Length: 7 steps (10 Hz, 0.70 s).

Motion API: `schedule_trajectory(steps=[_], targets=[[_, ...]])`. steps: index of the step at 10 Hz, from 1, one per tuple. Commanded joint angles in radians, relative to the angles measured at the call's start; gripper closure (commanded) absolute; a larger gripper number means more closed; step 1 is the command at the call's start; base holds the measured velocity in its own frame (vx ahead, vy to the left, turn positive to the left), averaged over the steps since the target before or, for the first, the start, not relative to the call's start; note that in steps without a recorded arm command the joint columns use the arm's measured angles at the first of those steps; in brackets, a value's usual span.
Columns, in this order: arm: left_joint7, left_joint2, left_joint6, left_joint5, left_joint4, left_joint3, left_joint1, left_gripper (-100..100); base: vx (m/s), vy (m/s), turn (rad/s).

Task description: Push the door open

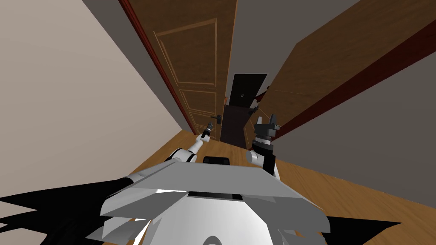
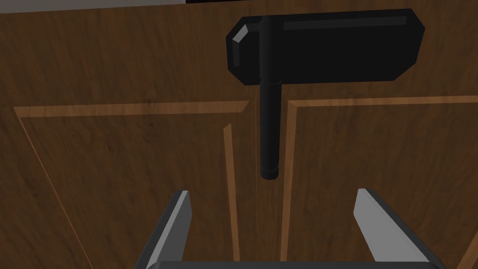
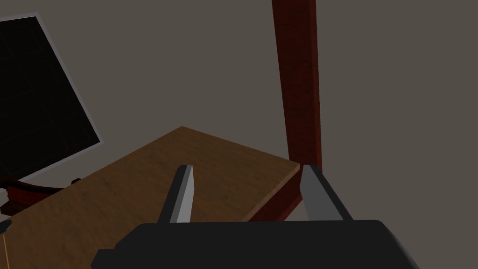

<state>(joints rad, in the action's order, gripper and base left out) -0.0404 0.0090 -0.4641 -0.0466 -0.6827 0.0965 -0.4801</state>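
A brown panelled door (image 1: 193,64) stands ahead on my left, hung in a dark red frame (image 1: 147,47). Low on it sits a black handle (image 1: 217,118). My left gripper (image 1: 209,126) is stretched out towards that handle. In the left wrist view the black lever (image 2: 270,130) hangs from its plate (image 2: 336,44) just beyond my left gripper (image 2: 273,194), whose fingers (image 2: 179,215) stand open and empty, close to the door face (image 2: 116,163). My right gripper (image 1: 266,123) is raised to the right, and it is open and empty (image 3: 247,184).
A second brown door (image 1: 340,51) with a dark red frame (image 3: 298,93) runs along my right, close to the right gripper. Between the two doors a narrow dark gap (image 1: 236,123) leads on. Below lies a wooden floor (image 1: 362,200), with a pale wall (image 1: 64,106) at left.
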Motion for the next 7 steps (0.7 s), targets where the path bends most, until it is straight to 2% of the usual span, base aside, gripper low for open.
schedule_trajectory(steps=[1,2,3,7], targets=[[0.001,-0.008,-0.001,-0.001,0.028,0.001,-0.017,-100,0.069,0.024,-0.028],[-0.001,-0.004,-0.005,-0.001,0.027,0.0,-0.016,-100,0.028,0.009,-0.004],[0.0,0.015,-0.007,-0.002,0.032,-0.003,-0.018,-100,0.101,-0.012,-0.026],[0.002,0.031,-0.008,-0.004,0.036,-0.009,-0.018,-100,0.177,-0.05,-0.02]])
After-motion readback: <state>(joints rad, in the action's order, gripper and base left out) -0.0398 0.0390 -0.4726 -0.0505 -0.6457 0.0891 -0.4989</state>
